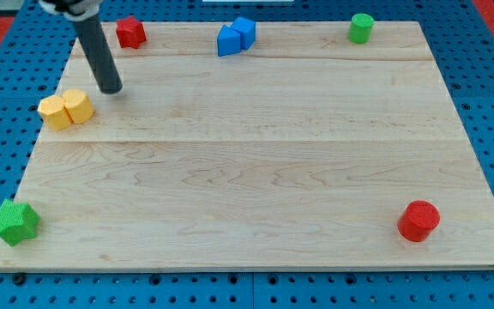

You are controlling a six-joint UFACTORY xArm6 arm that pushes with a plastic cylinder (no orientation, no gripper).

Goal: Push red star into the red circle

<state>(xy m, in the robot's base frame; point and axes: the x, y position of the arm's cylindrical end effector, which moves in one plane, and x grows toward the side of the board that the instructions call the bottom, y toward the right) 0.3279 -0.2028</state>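
Here my tip (110, 88), a bare rod with no hand, sits below the red star (130, 32); pushing from here risks sending it off the surface (256, 172), away from the red circle (418, 221).

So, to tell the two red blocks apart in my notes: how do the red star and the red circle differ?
The red star has pointed arms; the red circle is a round cylinder. The star sits at the view's top left, near my tip; the circle sits at the bottom right, far from it. Both are red and stand alone.
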